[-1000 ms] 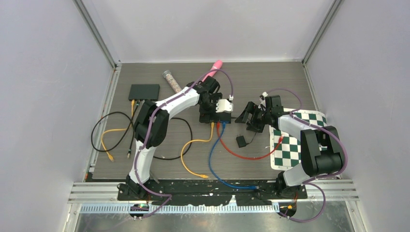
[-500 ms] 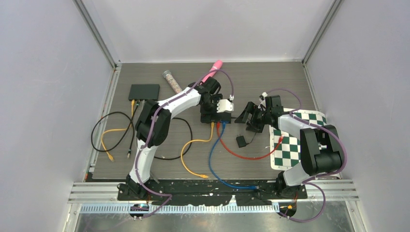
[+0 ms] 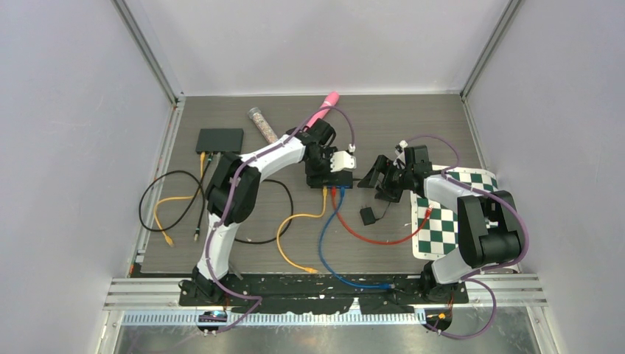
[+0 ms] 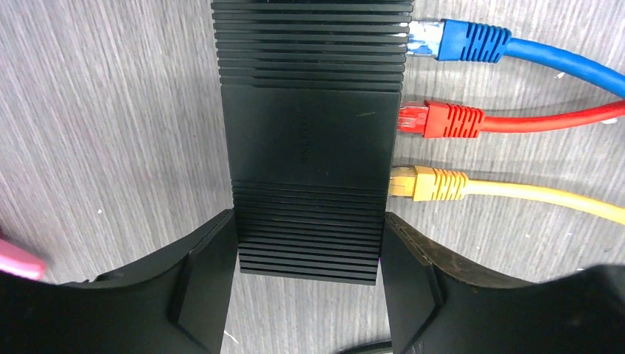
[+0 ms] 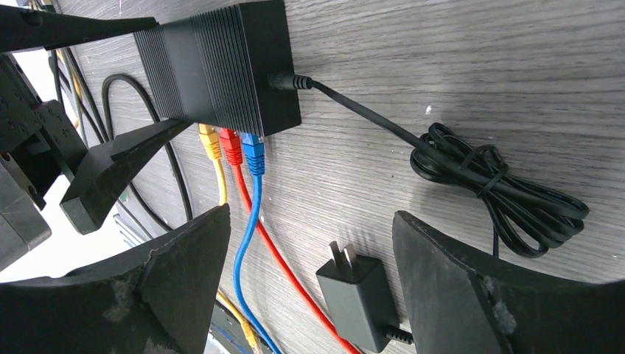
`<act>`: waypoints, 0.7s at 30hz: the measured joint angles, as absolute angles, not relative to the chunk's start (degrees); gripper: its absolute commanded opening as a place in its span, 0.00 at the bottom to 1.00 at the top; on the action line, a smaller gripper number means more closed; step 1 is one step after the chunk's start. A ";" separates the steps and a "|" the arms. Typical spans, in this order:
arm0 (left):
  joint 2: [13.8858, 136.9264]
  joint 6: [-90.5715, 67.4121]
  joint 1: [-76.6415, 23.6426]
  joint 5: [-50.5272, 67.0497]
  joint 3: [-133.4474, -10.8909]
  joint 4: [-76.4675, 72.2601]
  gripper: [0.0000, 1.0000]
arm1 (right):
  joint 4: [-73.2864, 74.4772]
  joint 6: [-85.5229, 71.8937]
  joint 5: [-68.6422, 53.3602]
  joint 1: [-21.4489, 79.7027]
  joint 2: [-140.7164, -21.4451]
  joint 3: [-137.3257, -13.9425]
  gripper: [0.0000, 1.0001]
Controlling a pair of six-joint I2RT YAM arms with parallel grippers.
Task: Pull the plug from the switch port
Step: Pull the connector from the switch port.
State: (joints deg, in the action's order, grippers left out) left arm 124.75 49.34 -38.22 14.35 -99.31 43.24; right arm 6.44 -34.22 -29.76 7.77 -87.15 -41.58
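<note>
No legible text, even on the switch point(image 4: 309, 140)

Checkered mat point(image 3: 444, 230), pink stick point(image 3: 325, 110), clear tube point(image 3: 262, 124), far-left black box point(image 3: 220, 139)

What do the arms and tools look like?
The left arm and right arm have white links, black joints and a purple cable looped along each. The left tool and right tool are black, with two broad wedge-shaped fingers, scuffed inside. No markings visible.
</note>
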 measured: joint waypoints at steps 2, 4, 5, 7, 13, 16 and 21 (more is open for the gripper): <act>123.74 47.94 -38.20 14.52 -97.65 42.30 0.30 | 6.44 -34.22 -29.78 7.77 -87.15 -41.58 0.86; 122.48 46.06 -38.20 14.55 -95.59 41.23 0.31 | 6.42 -34.22 -29.80 7.77 -87.15 -41.58 0.85; 121.64 44.58 -38.22 14.57 -94.37 40.66 0.33 | 6.44 -34.22 -29.82 7.77 -87.15 -41.58 0.84; 120.25 41.69 -38.22 14.57 -92.33 40.21 0.34 | 6.42 -34.24 -29.91 7.77 -87.15 -41.58 0.83; 115.66 33.17 -38.70 14.24 -85.67 38.20 0.38 | 5.15 -35.48 -30.68 7.77 -87.13 -41.58 0.71; 114.56 30.26 -39.68 13.26 -84.09 37.71 0.43 | 3.03 -37.50 -31.90 7.77 -87.13 -41.56 0.70; 114.06 25.56 -41.34 10.68 -83.00 36.05 0.49 | -0.19 -39.59 -33.45 7.77 -87.13 -41.50 0.70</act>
State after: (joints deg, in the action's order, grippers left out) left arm 114.06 25.56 -41.34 10.68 -83.00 36.05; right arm -0.19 -39.59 -33.45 7.77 -87.13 -41.50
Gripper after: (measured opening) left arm 0.645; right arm 0.701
